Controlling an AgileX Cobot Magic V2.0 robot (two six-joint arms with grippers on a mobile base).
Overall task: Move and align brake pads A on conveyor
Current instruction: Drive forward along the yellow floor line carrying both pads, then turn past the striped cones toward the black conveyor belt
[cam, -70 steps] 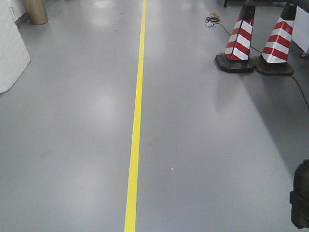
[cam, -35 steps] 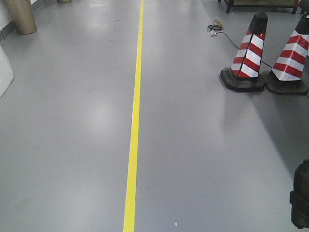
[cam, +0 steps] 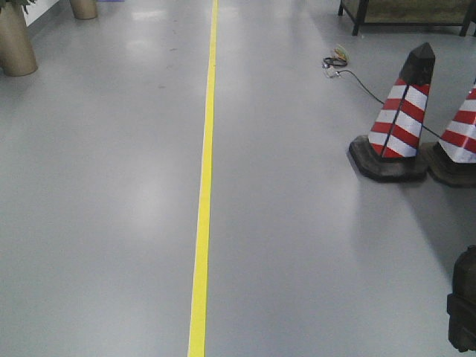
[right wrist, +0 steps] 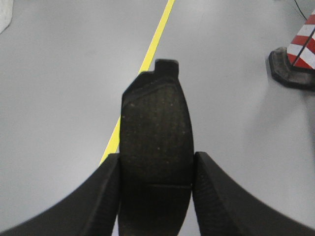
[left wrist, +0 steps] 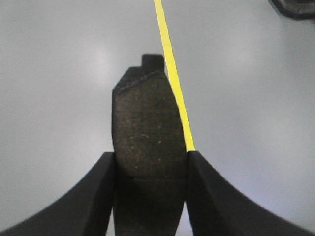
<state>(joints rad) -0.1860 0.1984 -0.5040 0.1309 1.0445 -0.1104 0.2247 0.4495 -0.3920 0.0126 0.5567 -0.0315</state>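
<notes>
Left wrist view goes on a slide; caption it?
Left gripper clamps a flat dark-grey brake pad between its jaws above grey floor with yellow line.

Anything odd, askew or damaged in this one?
Nothing damaged or spilled. The left pad sits straight in the left gripper, the right pad in the right gripper. Only oddities: a loose cable lies on the floor near the cone, and no conveyor is in view.

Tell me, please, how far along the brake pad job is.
Picked up already: one brake pad in the shut left gripper, a second brake pad in the shut right gripper. In hand: both held above grey floor with a yellow line. Left: no conveyor is in view, so reaching it, moving and aligning the pads all remain.
</notes>
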